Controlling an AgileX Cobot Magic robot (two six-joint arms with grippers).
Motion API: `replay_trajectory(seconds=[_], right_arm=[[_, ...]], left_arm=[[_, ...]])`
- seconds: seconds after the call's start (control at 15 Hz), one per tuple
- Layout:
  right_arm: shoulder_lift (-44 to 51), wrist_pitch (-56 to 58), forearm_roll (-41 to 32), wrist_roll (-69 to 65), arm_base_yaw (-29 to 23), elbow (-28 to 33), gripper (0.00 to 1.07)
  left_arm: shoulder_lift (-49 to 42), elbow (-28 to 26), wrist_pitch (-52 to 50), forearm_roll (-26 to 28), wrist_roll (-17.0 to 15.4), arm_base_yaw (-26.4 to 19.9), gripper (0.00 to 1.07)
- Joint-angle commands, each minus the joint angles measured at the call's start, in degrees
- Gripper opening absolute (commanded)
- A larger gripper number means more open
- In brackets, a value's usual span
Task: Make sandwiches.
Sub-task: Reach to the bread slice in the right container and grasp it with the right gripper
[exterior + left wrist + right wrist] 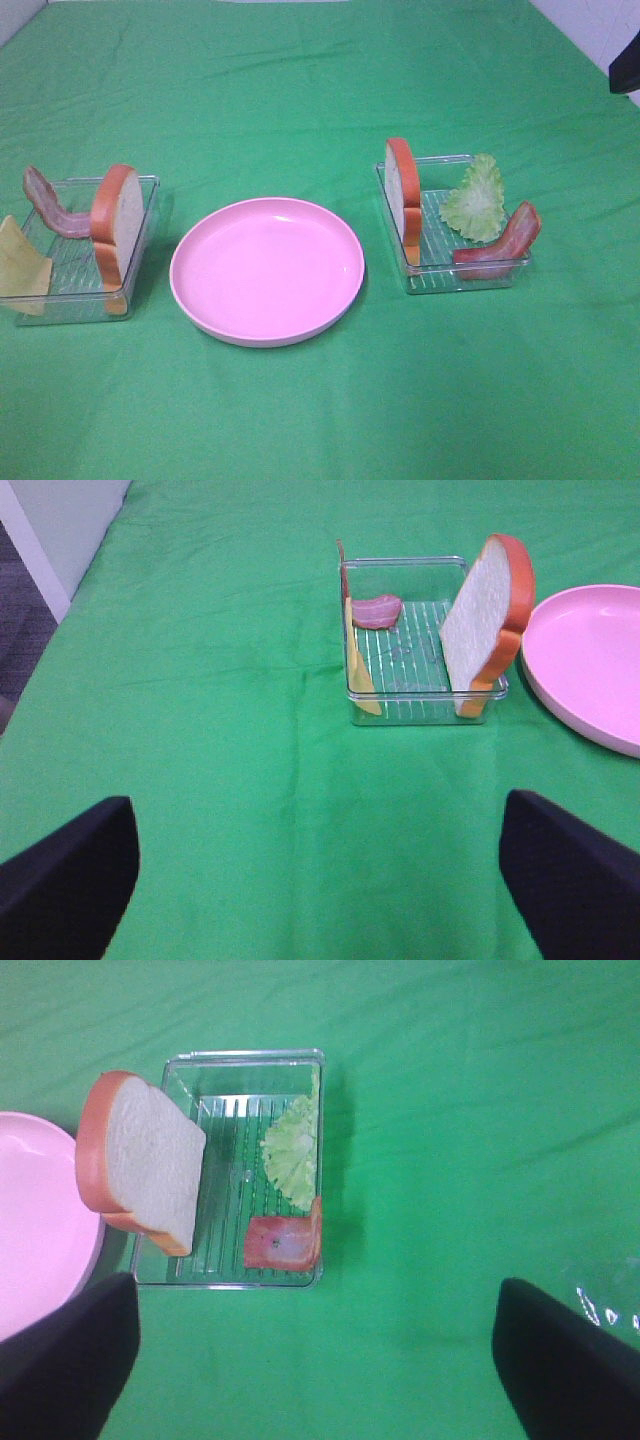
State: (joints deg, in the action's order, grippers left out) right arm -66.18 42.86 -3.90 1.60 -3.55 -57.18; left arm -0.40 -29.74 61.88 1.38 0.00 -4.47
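Observation:
The sandwich parts stand in two clear trays. The left tray (148, 181) (420, 708) holds an upright bread slice (115, 225) (485, 610), a bacon strip (55, 208) (377, 610) and a yellow cheese square (22, 265) (357, 665). In the right tray (440, 160) (245, 1055) are another upright bread slice (403, 195) (145, 1160), a lettuce leaf (477, 200) (292, 1145) and a bacon strip (500, 245) (285, 1240). My left gripper (318, 860) and right gripper (315, 1350) are both open and empty, each well back from its tray. Only the tip of the right one shows in the high view.
A round pink plate (267, 268) (590, 660) (35, 1220) with nothing on it sits between the trays on the green cloth (320, 400). The dark tip of my right gripper shows at the far right edge. White floor or wall borders the cloth's far corners.

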Motion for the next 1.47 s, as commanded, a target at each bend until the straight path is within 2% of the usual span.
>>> replay_trajectory(seconds=[0.07,0.33,0.47,0.73,0.8,0.93,1.13,1.47], right_arm=[[-3.6,0.1,-1.1,0.9,0.2,-0.5,0.92],[-8.2,2.5,-6.9,0.9,0.2,-0.6,0.92],[-11.3,5.8,-7.2,1.4,-1.1,-2.6,0.92],[-21.5,11.2,1.5,-4.7,-15.0,-12.7,0.92],[-22.9,11.9,3.2,-6.6,-16.2,-14.3,0.92],[-33.9,19.6,10.7,-14.8,-22.9,-26.1,0.92],[-44.2,25.5,11.6,-15.8,-25.8,-39.2,0.92],[-55.3,26.8,14.4,-16.2,-25.7,-50.7,0.92]], left_arm=[[-0.6,0.0,-0.2,-0.1,0.0,-0.1,0.91],[-0.6,0.0,-0.2,-0.1,0.0,-0.1,0.91],[-0.6,0.0,-0.2,-0.1,0.0,-0.1,0.91],[-0.6,0.0,-0.2,-0.1,0.0,-0.1,0.91],[-0.6,0.0,-0.2,-0.1,0.0,-0.1,0.91],[-0.6,0.0,-0.2,-0.1,0.0,-0.1,0.91],[-0.5,0.0,-0.2,-0.1,0.0,-0.1,0.91],[-0.5,0.0,-0.2,-0.1,0.0,-0.1,0.91]])
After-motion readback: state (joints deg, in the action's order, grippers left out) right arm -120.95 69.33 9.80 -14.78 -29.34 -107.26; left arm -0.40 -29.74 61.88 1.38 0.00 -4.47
